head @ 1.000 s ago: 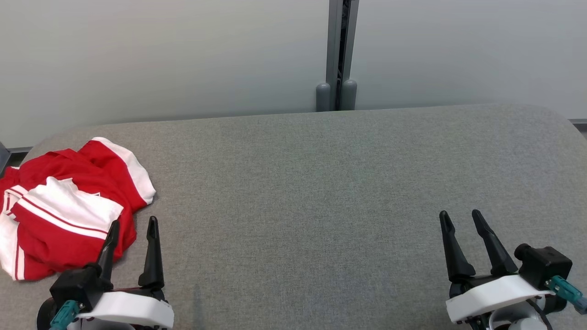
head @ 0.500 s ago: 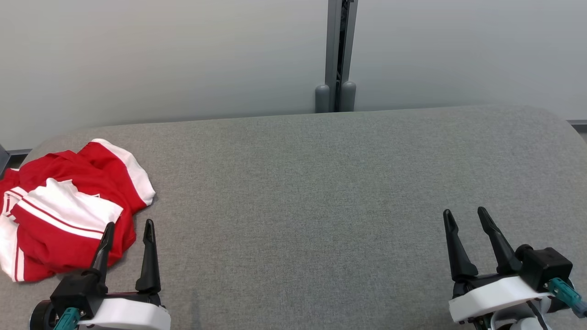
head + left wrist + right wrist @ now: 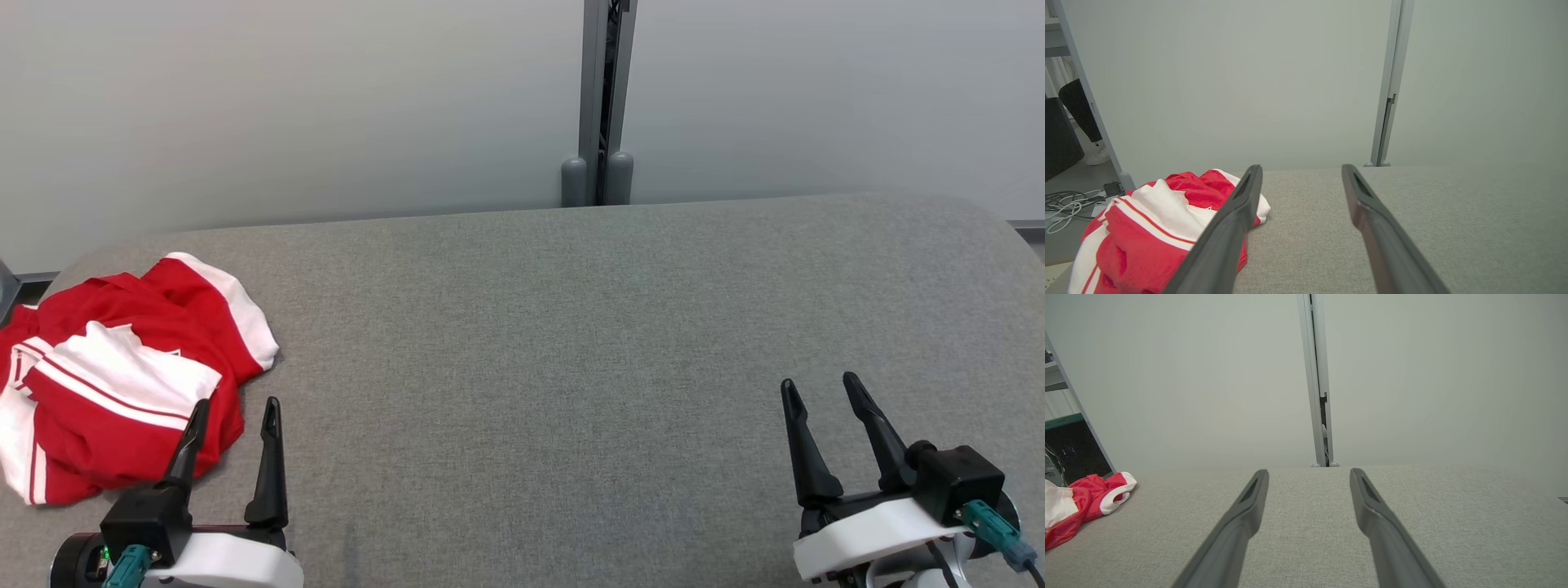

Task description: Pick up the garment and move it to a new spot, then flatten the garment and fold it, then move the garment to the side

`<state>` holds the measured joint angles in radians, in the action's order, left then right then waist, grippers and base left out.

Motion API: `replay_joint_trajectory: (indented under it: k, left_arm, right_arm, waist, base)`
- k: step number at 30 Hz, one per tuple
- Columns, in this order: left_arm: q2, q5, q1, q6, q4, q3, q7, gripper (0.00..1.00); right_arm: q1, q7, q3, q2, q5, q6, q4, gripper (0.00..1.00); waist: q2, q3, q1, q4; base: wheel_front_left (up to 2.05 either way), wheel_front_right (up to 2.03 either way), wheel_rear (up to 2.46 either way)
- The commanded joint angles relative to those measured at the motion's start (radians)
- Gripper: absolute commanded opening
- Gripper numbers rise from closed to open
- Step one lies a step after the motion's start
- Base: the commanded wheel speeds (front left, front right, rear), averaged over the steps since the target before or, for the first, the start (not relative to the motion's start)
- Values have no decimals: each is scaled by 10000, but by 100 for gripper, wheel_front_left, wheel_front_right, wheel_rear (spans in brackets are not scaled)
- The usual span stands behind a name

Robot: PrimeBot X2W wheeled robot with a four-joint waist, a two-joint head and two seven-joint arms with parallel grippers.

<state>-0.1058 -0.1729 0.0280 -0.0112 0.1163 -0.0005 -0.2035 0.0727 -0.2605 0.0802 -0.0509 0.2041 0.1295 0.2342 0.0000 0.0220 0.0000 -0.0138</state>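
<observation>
Both left jaws and right jaws wide open, empty. Head: crumpled red-white garment (image 3: pixel 122 384) on bench (image 3: pixel 571 367) left end, left jaws beside it. Left wrist: garment behind left finger (image 3: pixel 1224 228). Right wrist: garment far left.

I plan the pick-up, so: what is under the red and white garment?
The garment lies crumpled on the grey fabric surface, which shows bare beside it. Whether anything is hidden beneath its folds cannot be seen; the cloth covers that.
</observation>
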Motion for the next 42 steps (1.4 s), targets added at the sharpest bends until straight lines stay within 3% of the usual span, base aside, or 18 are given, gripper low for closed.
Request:
replay_joint_trajectory:
  k: [1,25,42]
  left_arm:
    - [-32,-61,64,-11,-57,29,42,100]
    - [-148,-412,140,-244,-126,76,288,100]
    - [-272,-584,-25,-342,403,138,76,100]
  right_arm:
    - [21,-73,-4,-30,30,22,16,100]
    - [78,132,-107,-17,168,22,392,100]
    - [-186,127,-64,-21,183,20,386,100]
  waist:
    - [0,19,0,4]
    - [0,43,0,272]
    - [0,23,0,2315]
  base:
    - [0,0,0]
    - [0,0,0]
    - [0,0,0]
